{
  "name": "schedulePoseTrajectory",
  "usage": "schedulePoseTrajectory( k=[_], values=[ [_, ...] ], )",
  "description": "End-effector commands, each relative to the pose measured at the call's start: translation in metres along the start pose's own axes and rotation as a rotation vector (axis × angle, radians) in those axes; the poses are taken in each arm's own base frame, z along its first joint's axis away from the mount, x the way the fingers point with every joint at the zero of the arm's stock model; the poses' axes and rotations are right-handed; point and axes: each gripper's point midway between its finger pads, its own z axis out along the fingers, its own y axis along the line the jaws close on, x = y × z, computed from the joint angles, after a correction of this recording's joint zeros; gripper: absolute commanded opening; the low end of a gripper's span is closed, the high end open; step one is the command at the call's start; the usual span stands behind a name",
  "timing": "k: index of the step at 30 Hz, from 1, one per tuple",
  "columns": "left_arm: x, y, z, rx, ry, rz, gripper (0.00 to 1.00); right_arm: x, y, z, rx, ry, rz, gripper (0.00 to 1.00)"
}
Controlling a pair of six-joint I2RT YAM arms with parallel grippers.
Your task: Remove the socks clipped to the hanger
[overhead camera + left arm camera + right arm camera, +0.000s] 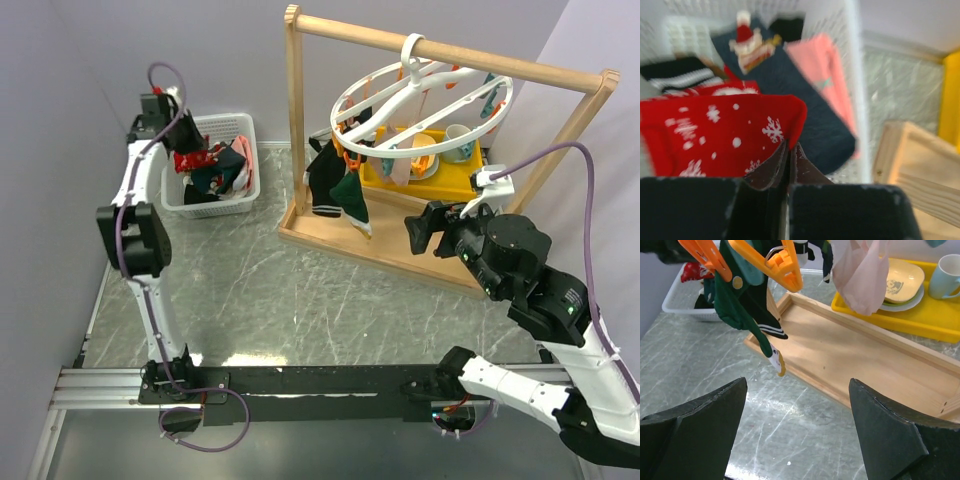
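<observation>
Tightly, left claw (789, 146) pinches red snowflake-patterned sock (715, 125) above the basket (210, 207).

one hanger (412, 82), one wooden frame (380, 243), one basket (252, 160), one yellow tray (920, 322), one mug (946, 275), one bowl (900, 282).

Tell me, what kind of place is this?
Probably a robotics lab bench staged as a laundry corner: two robot arms at a table, socks clipped to a round hanger, and a white basket holding more.
</observation>
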Motion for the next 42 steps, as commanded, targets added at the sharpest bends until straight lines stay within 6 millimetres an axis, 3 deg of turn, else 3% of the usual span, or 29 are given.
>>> schedulePoseTrajectory(
  k=[1,6,7,10,12,14,15,16,17,18,21,24,26,27,28,29,30,32,33,35,36,37,38,40,41,42],
  values=[
    [0.032,0.006,0.026,0.012,0.128,-0.034,0.10,-0.008,0.007,0.001,-0.026,-0.035,0.030,0.91],
    [0.076,0.024,0.054,0.005,0.255,-0.075,0.20,-0.009,0.007,-0.002,-0.038,-0.041,0.043,0.91],
    [0.096,0.034,0.065,-0.007,0.306,-0.095,0.25,-0.010,0.007,-0.004,-0.040,-0.045,0.046,0.90],
    [0.132,0.050,0.084,-0.029,0.391,-0.137,0.20,-0.009,0.004,-0.008,-0.041,-0.046,0.052,0.91],
    [0.127,0.039,0.083,0.011,0.407,-0.169,0.16,-0.009,0.003,-0.011,-0.040,-0.048,0.052,0.90],
    [0.111,0.030,0.076,0.016,0.353,-0.152,0.21,-0.009,-0.002,-0.015,-0.030,-0.059,0.054,0.91],
    [0.085,0.015,0.058,0.023,0.284,-0.124,0.27,-0.008,-0.003,-0.016,-0.027,-0.060,0.054,0.91],
    [0.075,0.012,0.049,0.016,0.251,-0.113,0.47,-0.008,-0.005,-0.017,-0.024,-0.061,0.053,0.91],
    [0.073,0.015,0.044,-0.014,0.228,-0.104,0.59,-0.007,-0.005,-0.017,-0.024,-0.058,0.048,0.90],
    [0.055,0.005,0.027,-0.011,0.184,-0.089,0.67,-0.007,-0.006,-0.018,-0.020,-0.062,0.050,0.91],
    [0.042,0.000,0.003,-0.044,0.172,-0.065,0.97,0.002,-0.007,-0.013,-0.014,-0.048,0.037,0.94],
    [0.028,-0.009,-0.020,-0.044,0.151,-0.042,0.99,0.010,-0.004,-0.009,-0.026,-0.035,0.031,0.97],
    [0.034,-0.012,-0.030,-0.045,0.156,-0.041,0.99,0.015,-0.004,-0.007,-0.028,-0.030,0.024,1.00],
    [0.017,-0.027,-0.050,-0.013,0.092,-0.025,0.99,0.023,-0.005,-0.003,-0.022,-0.015,0.013,1.00],
    [0.036,-0.028,-0.052,-0.008,0.121,-0.032,1.00,0.026,-0.005,-0.001,-0.018,-0.017,0.008,1.00],
    [0.039,-0.040,-0.058,0.010,0.113,-0.020,0.99,0.029,-0.007,0.001,-0.010,-0.018,0.000,1.00],
    [0.030,-0.053,-0.080,0.020,0.063,0.004,0.99,0.040,-0.009,0.007,0.005,0.002,-0.012,1.00],
    [0.045,-0.062,-0.088,0.029,0.059,0.021,0.99,0.047,-0.012,0.013,0.031,0.009,-0.013,1.00],
    [0.037,-0.071,-0.107,0.045,0.017,0.028,0.99,0.054,-0.013,0.016,0.041,0.023,-0.018,1.00],
    [0.049,-0.073,-0.117,0.065,0.013,0.017,0.99,0.059,-0.019,0.020,0.076,0.033,-0.020,1.00],
    [0.044,-0.083,-0.136,0.091,-0.027,0.015,0.99,0.063,-0.023,0.023,0.107,0.050,-0.025,1.00],
    [0.066,-0.090,-0.136,0.120,0.012,0.012,0.99,0.065,-0.026,0.025,0.125,0.062,-0.035,1.00],
    [0.058,-0.101,-0.154,0.154,-0.041,0.012,0.99,0.067,-0.033,0.026,0.157,0.075,-0.041,1.00],
    [0.077,-0.102,-0.162,0.171,-0.034,-0.003,0.99,0.071,-0.036,0.030,0.165,0.095,-0.038,1.00],
    [0.072,-0.113,-0.178,0.207,-0.085,-0.001,0.99,0.071,-0.033,0.034,0.137,0.094,-0.015,1.00],
    [0.076,-0.115,-0.183,0.221,-0.094,-0.006,0.99,0.076,-0.034,0.035,0.123,0.099,0.002,1.00]
  ],
)
